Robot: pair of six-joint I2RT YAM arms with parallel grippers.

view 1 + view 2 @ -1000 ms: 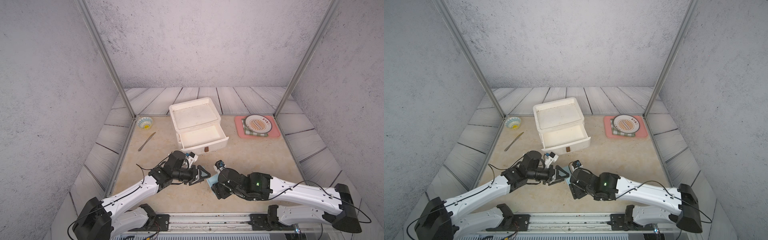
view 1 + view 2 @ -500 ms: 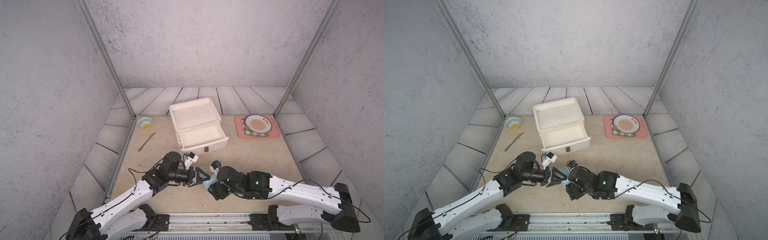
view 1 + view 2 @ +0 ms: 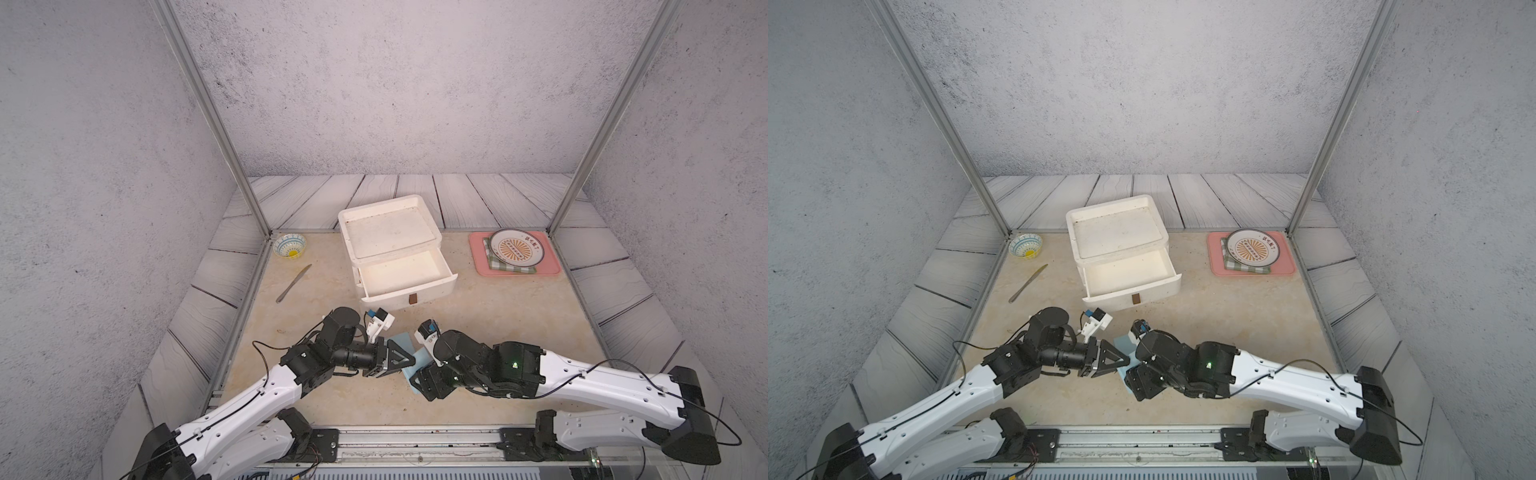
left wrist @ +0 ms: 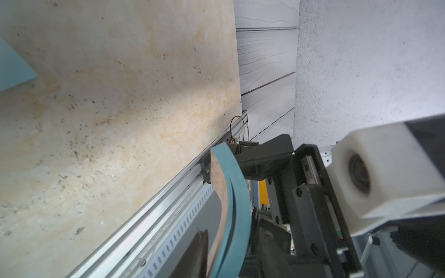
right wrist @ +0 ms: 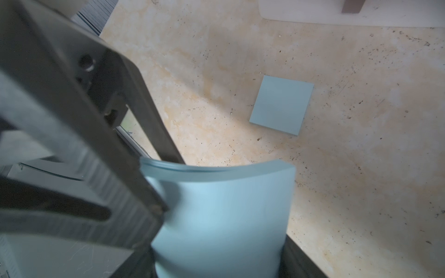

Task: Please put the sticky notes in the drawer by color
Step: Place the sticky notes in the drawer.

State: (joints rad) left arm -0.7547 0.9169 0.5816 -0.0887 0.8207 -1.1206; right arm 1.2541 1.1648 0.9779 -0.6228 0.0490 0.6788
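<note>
A light blue sticky-note pad point(image 5: 221, 211) stands bowed between the jaws of my right gripper point(image 5: 216, 264), which is shut on it. My left gripper point(image 3: 409, 360) meets it from the left, well above the table's front. Its jaws are closing on the pad point(image 4: 236, 192) from both faces. In both top views only slivers of the held pad point(image 3: 420, 358) show between the grippers. A second light blue sticky note point(image 5: 281, 104) lies flat on the table just behind them point(image 3: 402, 341). The white drawer cabinet point(image 3: 415, 293) stands at centre with one drawer pulled out and nothing in it.
A patterned bowl point(image 3: 290, 245) and a knife point(image 3: 294, 277) lie at the back left. A pink tray point(image 3: 552, 268) at the back right carries a checked cloth and a plate point(image 3: 515, 247). The metal rail point(image 3: 415, 440) runs along the table's front edge.
My left gripper's jaws have narrowed onto the blue pad that the right gripper holds. The left arm has shifted a little; the right gripper has edged towards it.
</note>
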